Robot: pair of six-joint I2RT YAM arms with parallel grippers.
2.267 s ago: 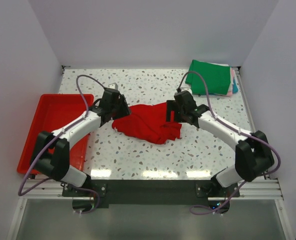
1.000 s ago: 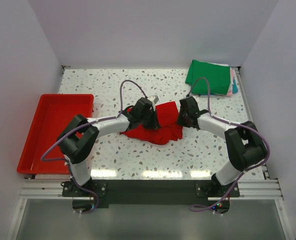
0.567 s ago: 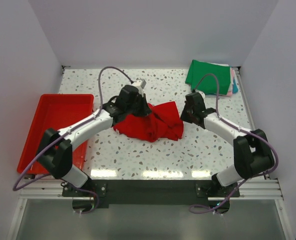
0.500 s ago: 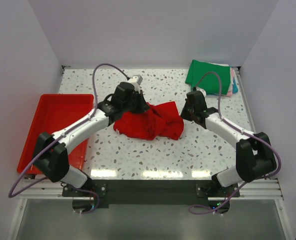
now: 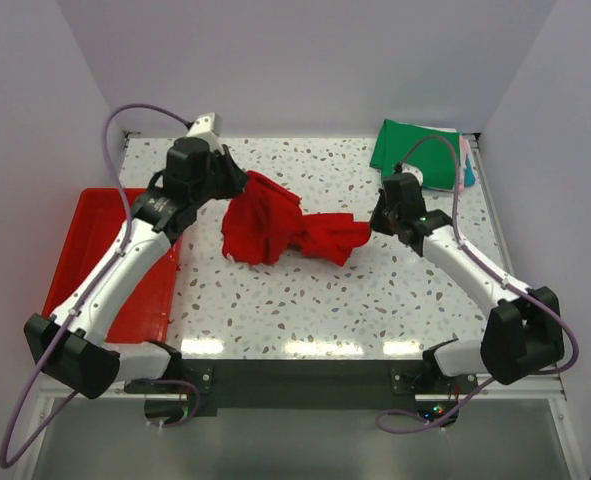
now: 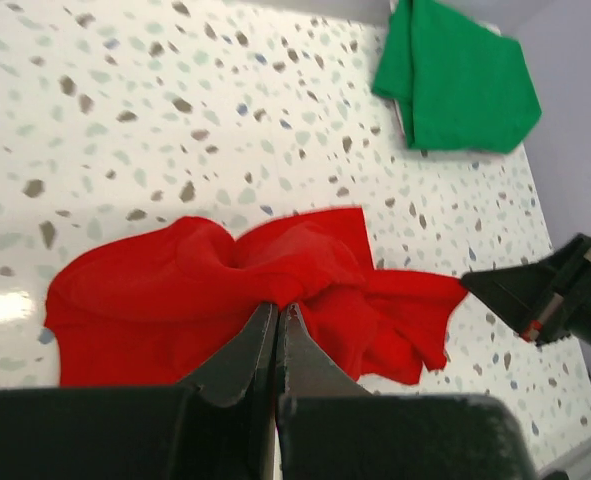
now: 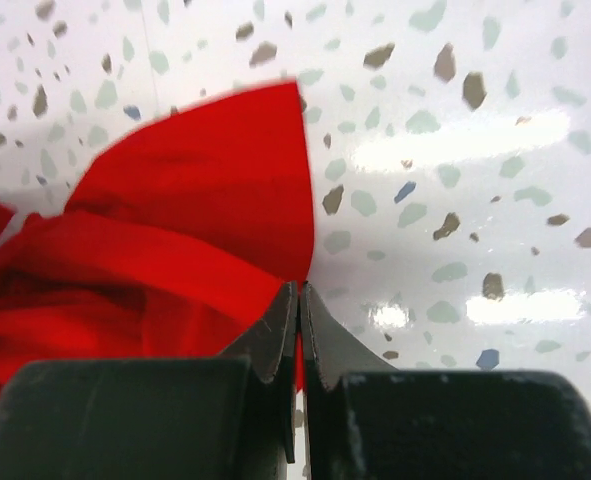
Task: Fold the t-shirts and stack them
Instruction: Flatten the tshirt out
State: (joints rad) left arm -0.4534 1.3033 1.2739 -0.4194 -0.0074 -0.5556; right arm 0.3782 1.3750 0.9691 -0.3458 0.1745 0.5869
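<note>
A bright red t-shirt (image 5: pixel 275 225) hangs bunched between both grippers above the speckled table. My left gripper (image 5: pixel 237 182) is raised at the back left and shut on the shirt's upper left part; in the left wrist view its tips (image 6: pixel 278 308) pinch a fold of the red cloth (image 6: pixel 205 290). Lower down on the right, my right gripper (image 5: pixel 375 222) is shut on the shirt's right edge, with a sliver of red cloth (image 7: pixel 215 210) between its closed tips (image 7: pixel 300 290). A folded green t-shirt (image 5: pixel 418 152) tops a stack at the back right corner.
A rigid red tray (image 5: pixel 95 265) lies along the table's left edge, under the left arm. Pink, white and teal folded edges (image 5: pixel 466 165) show at the stack's right side. White walls enclose the table on three sides.
The left arm swung up and back to the left, lifting the red t-shirt. The right gripper shut on the shirt's right edge, and the shirt now stretches between the two.
</note>
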